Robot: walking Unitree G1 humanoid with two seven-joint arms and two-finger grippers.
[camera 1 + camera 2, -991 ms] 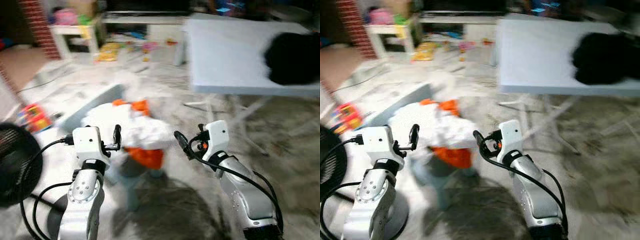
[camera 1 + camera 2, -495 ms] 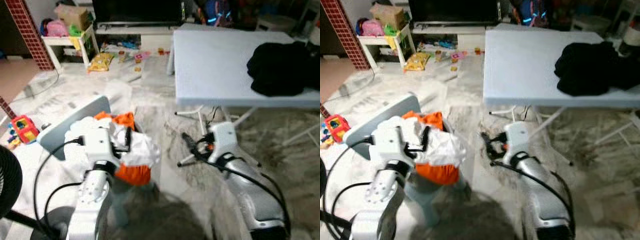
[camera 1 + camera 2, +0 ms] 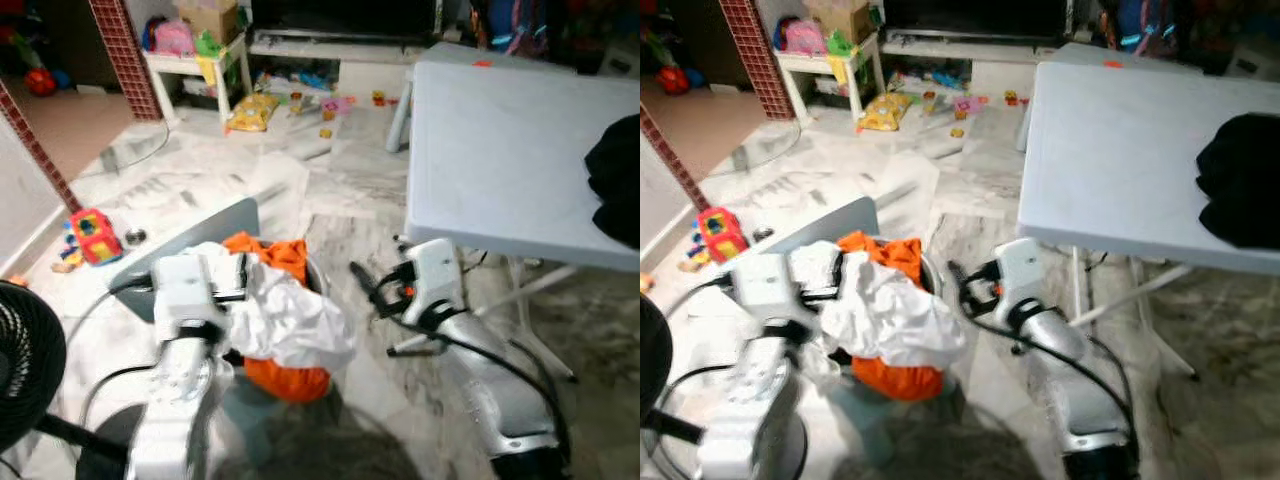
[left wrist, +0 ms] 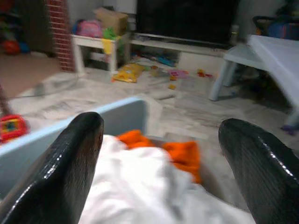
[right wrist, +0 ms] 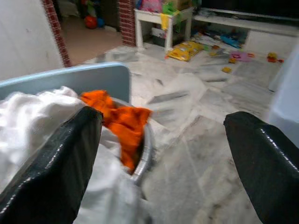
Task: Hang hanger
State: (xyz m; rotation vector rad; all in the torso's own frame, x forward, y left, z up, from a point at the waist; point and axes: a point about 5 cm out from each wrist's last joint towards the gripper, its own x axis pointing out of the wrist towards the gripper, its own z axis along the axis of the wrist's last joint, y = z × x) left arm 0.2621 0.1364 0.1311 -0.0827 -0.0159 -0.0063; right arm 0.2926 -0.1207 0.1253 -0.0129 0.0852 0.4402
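Left gripper point(image 4: 159, 154), fingers spread and empty, hovers over white cloth point(image 3: 290, 320) heaped with orange cloth point(image 3: 282, 258) in a basket point(image 5: 142, 156). Right gripper point(image 5: 163, 163), likewise agape, hangs beside it, near the white table point(image 3: 490, 150) bearing a black garment point(image 3: 615, 190).

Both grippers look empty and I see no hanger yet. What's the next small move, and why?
Probably keep turning left, away from the white table: both grippers, left and right, are open and empty beside the laundry basket of white and orange clothes, though the black garment lies on that table.
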